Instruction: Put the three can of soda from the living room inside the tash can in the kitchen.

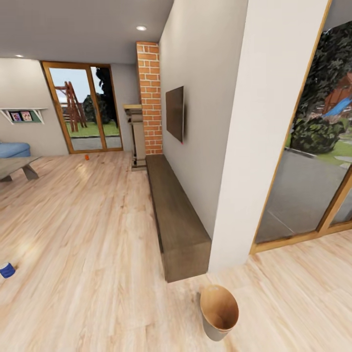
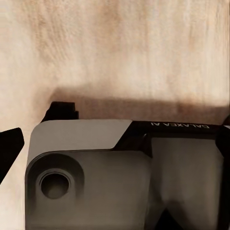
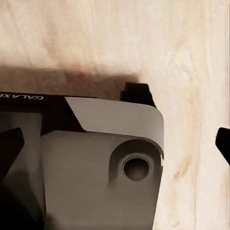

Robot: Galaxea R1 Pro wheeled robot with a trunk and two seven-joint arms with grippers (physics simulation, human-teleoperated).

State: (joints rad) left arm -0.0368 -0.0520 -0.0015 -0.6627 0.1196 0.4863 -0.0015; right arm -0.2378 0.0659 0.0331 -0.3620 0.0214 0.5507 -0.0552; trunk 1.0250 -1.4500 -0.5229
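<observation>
**Ana:** Bin first — where is it?

**Ben:** The bin [image 1: 218,313] stands upright on the wood floor [image 1: 88,230], near the head view's lower edge. It is just in front of the end of a long dark low unit [image 1: 176,215] that runs along the wall. Its tan inside faces the camera, and nothing shows in it.

**Ana:** Any cans?

**Ben:** One can [image 1: 86,157], orange-red and tiny, sits at the floor's far edge. It is close before the glass door [image 1: 83,110] and well apart from the bin. A small blue-and-white cylinder [image 1: 7,270] lies on the floor at the left edge, cut off by the frame. I cannot tell if it is a can.

**Ana:** And the pincers?

**Ben:** The left pincer [image 2: 117,143] is spread wide, with dark tips at opposite edges of its wrist view and nothing held. The right pincer [image 3: 117,143] is the same — wide apart and empty. Both look down over grey robot housing onto bare floor.

**Ana:** What else is in the room?

**Ben:** A TV [image 1: 175,113] hangs above the unit, with a brick column [image 1: 149,98] beyond it. A blue sofa [image 1: 13,149] is at the far left.
</observation>
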